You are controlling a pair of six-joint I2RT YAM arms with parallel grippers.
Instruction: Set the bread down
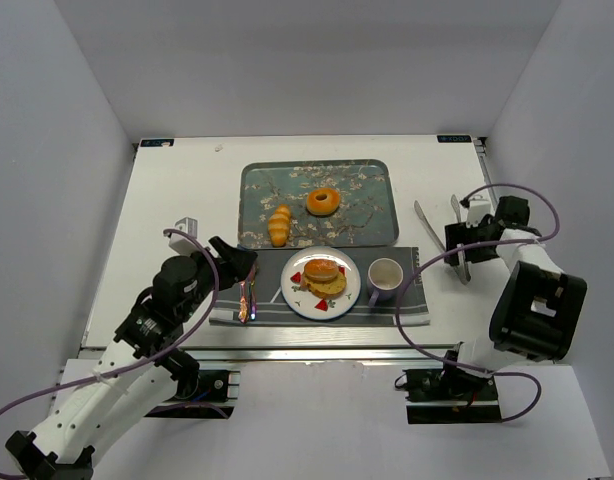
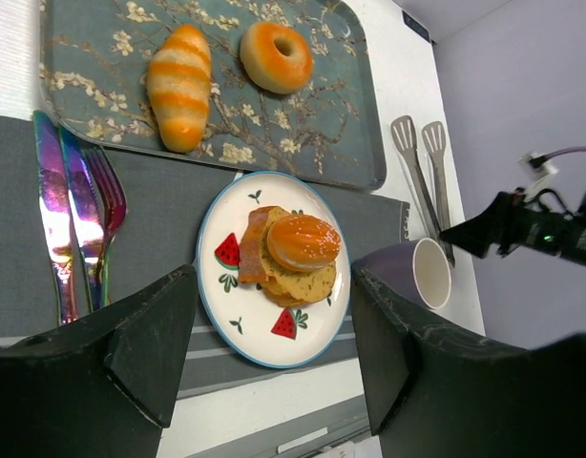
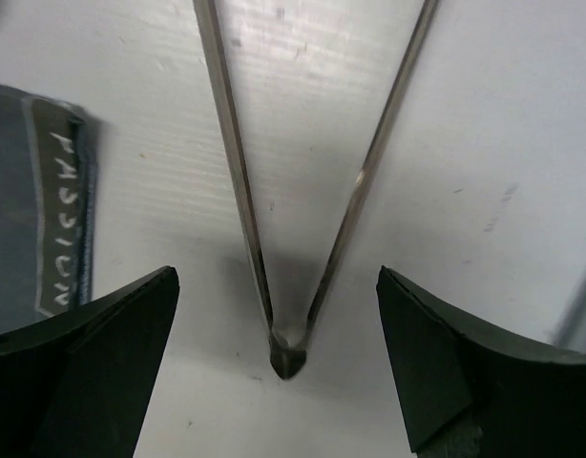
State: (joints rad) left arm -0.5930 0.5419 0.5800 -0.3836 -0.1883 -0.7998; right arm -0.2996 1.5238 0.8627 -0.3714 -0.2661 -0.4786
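Observation:
A striped bread roll (image 1: 278,224) (image 2: 181,86) and a glazed donut (image 1: 322,201) (image 2: 277,55) lie on the floral tray (image 1: 379,172). A round bun tops a stack of bread slices (image 1: 322,272) (image 2: 298,253) on the watermelon plate (image 1: 293,296) (image 2: 217,286). My left gripper (image 1: 237,262) (image 2: 271,305) hovers open near the plate's left side, holding nothing. Metal tongs (image 1: 427,225) (image 3: 285,355) lie flat on the table at the right. My right gripper (image 1: 457,246) (image 3: 277,279) stands open over their hinged end, with the jaws clear of both arms.
A purple cup (image 1: 384,277) (image 2: 429,272) stands right of the plate on the grey striped placemat (image 1: 412,310) (image 3: 45,239). Iridescent cutlery (image 1: 246,298) (image 2: 73,210) lies on the mat's left end. White walls enclose the table.

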